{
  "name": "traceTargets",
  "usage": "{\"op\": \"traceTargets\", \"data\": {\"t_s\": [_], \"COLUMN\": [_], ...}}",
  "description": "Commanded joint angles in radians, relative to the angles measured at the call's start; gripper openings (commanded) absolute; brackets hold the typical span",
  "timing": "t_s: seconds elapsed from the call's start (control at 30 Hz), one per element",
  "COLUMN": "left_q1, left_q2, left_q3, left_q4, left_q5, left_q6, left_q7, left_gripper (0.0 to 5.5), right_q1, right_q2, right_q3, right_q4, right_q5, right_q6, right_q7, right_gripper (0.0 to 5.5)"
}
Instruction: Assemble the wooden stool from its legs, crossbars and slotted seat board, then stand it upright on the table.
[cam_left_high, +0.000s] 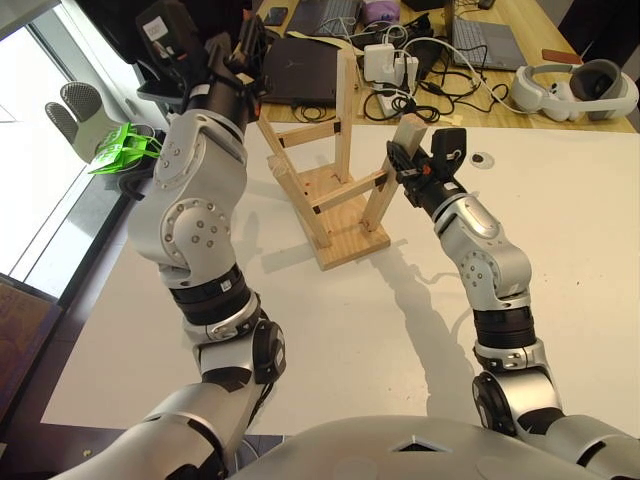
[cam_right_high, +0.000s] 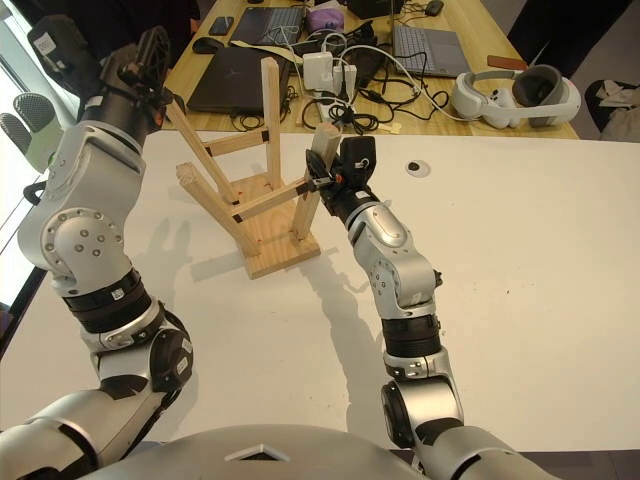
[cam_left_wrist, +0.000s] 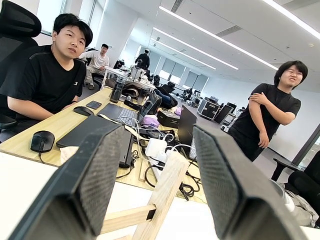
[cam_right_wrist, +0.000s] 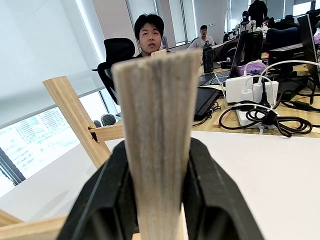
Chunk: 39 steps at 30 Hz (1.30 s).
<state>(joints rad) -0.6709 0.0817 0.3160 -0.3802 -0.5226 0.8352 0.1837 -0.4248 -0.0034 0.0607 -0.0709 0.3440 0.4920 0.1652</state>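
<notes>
One wooden stool (cam_right_high: 240, 215) on the one white desk (cam_right_high: 520, 280), counting four legs (cam_right_high: 268, 110), two crossbars (cam_right_high: 236, 144) in plain sight and one seat board (cam_right_high: 282, 250). Two end effectors: the left end effector (cam_right_high: 152, 62) at ten o'clock of the stool, the right end effector (cam_right_high: 322, 178) at three o'clock. On the one wooden desk (cam_left_high: 525, 35) at twelve o'clock lie three laptops (cam_right_high: 235, 80), two white power adapters (cam_right_high: 322, 70), one headset (cam_right_high: 515, 95), at least two mice and one phone (cam_right_high: 222, 25). One round grommet (cam_right_high: 418, 167) sits in the white desk at two o'clock of the stool. One green object (cam_left_high: 125, 150) at nine o'clock, off the desk's edge
</notes>
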Motion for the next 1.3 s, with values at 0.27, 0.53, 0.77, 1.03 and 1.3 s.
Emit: {"op": "traceTargets", "data": {"t_s": [0.27, 0.53, 0.77, 1.03, 1.3], "left_q1": [-0.018, -0.02, 0.005, -0.003, -0.005], "left_q2": [0.013, 0.005, -0.017, -0.015, -0.007], "left_q3": [-0.006, -0.007, -0.008, 0.006, 0.014], "left_q4": [0.011, 0.01, -0.012, -0.006, -0.003], "left_q5": [0.001, 0.003, 0.001, -0.006, -0.006], "left_q6": [-0.007, -0.009, -0.008, -0.006, -0.002], "left_q7": [-0.011, -0.009, 0.006, 0.016, 0.013], "left_gripper": [2.49, 2.49, 2.49, 2.49, 2.49], "right_q1": [-0.018, -0.009, -0.012, -0.031, -0.032], "right_q2": [0.017, 0.022, 0.018, 0.025, 0.033], "right_q3": [-0.005, 0.001, 0.001, -0.001, 0.002], "right_q4": [-0.003, -0.009, -0.006, 0.003, 0.001], "right_q5": [-0.023, -0.024, -0.022, -0.022, -0.023], "right_q6": [-0.008, 0.002, 0.009, 0.014, 0.015], "right_q7": [0.002, 0.006, 0.012, 0.007, 0.002], "right_gripper": [0.99, 0.99, 0.99, 0.99, 0.99]}}
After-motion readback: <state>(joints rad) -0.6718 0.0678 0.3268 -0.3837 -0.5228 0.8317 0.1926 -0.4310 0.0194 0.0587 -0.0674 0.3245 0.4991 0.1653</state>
